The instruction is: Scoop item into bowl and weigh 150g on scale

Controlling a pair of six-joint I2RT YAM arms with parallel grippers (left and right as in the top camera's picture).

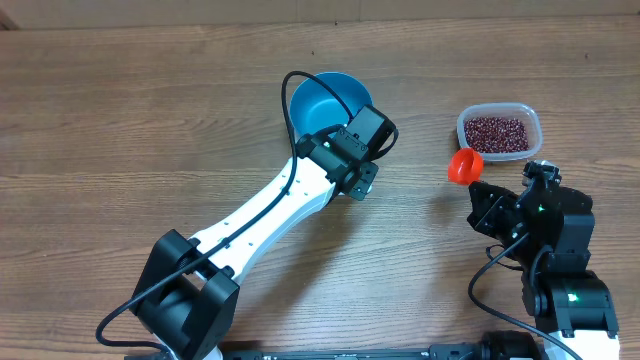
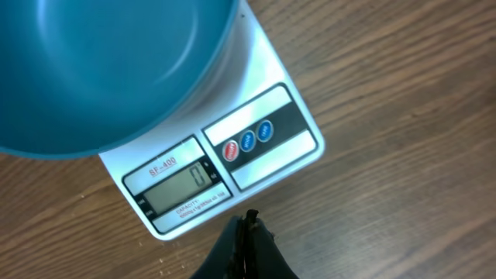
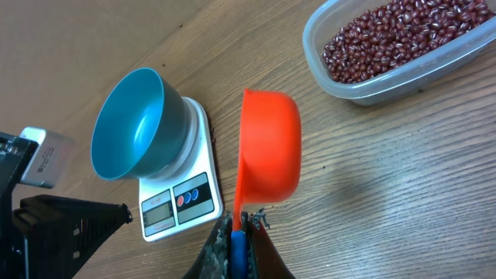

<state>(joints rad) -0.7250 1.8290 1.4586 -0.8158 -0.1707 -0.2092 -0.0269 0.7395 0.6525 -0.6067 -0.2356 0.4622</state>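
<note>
The blue bowl [image 2: 101,62] stands on the white scale [image 2: 256,167], whose display shows zero. My left gripper [image 2: 248,221] is shut with nothing in it, its tips just off the scale's display edge. Seen from overhead, that gripper [image 1: 358,165] hangs beside the bowl [image 1: 330,100] and hides most of the scale. My right gripper [image 3: 242,221] is shut on the handle of an orange scoop [image 3: 270,143], held above the table between the scale [image 3: 182,198] and the beans [image 3: 395,39]. The scoop's inside shows from overhead.
The beans lie in a clear plastic tub [image 1: 498,132] at the back right, a little beyond the scoop [image 1: 463,166]. The left arm [image 1: 260,215] stretches diagonally across the middle of the table from the front left.
</note>
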